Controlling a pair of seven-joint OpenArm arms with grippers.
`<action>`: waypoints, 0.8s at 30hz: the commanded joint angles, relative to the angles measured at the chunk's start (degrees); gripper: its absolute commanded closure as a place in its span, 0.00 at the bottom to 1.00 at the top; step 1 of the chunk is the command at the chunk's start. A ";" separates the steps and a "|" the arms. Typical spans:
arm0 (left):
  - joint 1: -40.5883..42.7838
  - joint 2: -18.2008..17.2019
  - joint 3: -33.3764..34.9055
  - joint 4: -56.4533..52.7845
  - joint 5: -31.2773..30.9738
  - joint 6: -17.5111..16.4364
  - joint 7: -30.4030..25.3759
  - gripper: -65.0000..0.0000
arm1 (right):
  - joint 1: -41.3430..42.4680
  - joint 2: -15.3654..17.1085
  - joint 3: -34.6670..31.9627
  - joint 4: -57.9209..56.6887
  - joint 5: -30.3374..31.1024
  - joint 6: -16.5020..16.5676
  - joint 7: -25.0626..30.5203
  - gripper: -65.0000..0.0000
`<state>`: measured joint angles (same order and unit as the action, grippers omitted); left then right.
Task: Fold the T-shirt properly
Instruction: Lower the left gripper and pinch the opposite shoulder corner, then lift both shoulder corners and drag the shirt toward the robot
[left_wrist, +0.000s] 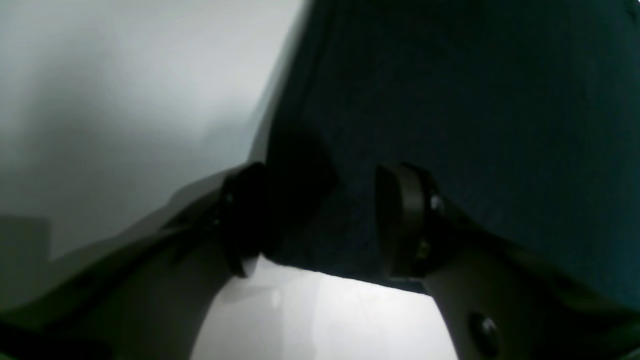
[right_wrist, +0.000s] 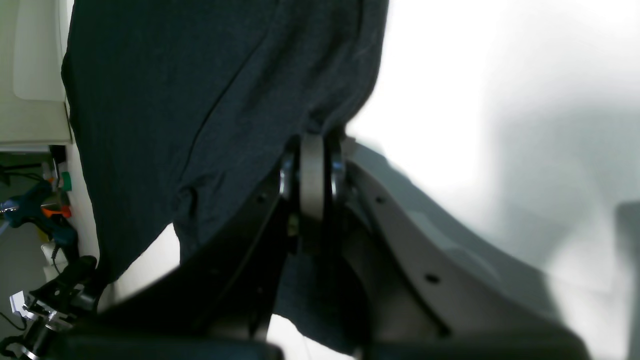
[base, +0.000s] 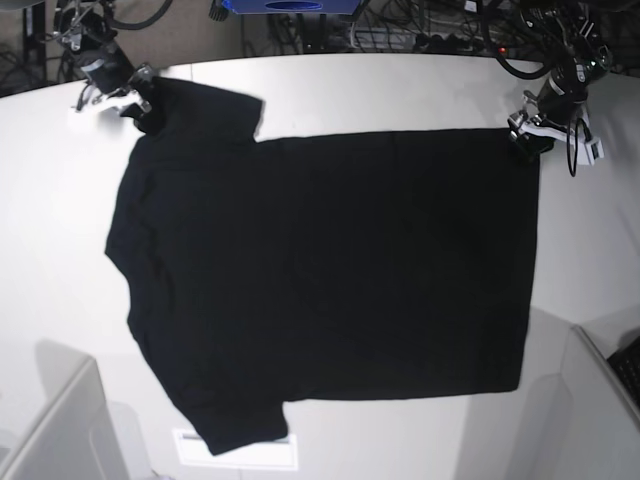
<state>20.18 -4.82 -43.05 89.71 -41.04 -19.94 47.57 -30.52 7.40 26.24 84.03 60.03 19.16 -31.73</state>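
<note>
The black T-shirt (base: 330, 270) lies spread flat on the white table (base: 400, 90), plain side up, with its sleeves toward the left; no print shows. My right gripper (base: 140, 100) is at the far left sleeve corner. In the right wrist view it (right_wrist: 312, 150) is shut, pinching a fold of the dark cloth (right_wrist: 200, 90). My left gripper (base: 525, 137) is at the far right hem corner. In the left wrist view it (left_wrist: 325, 220) is open, its fingers (left_wrist: 405, 220) standing apart on either side of the cloth corner (left_wrist: 475, 100).
Cables and a blue box (base: 290, 6) crowd the table's back edge. A white label (base: 235, 450) lies at the front edge under the near sleeve. Grey panels (base: 60, 420) stand at both front corners. A blue and orange clamp (right_wrist: 35, 210) shows in the right wrist view.
</note>
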 joint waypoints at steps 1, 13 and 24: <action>0.78 -0.15 0.01 -0.35 1.78 0.65 3.29 0.49 | -0.99 0.29 -0.26 -0.64 -4.95 -3.20 -3.13 1.00; 1.93 -0.59 0.01 0.97 1.52 0.30 3.55 1.00 | -1.17 0.47 -0.09 -0.56 -4.95 -3.20 -2.96 1.00; 13.00 -0.68 -0.51 12.75 1.52 0.30 3.20 1.00 | -10.75 0.03 -0.17 19.05 -4.95 -3.20 -3.13 1.00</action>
<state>33.21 -4.91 -43.22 101.23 -38.81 -19.40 51.79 -40.93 6.72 25.85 102.10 53.98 15.29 -35.99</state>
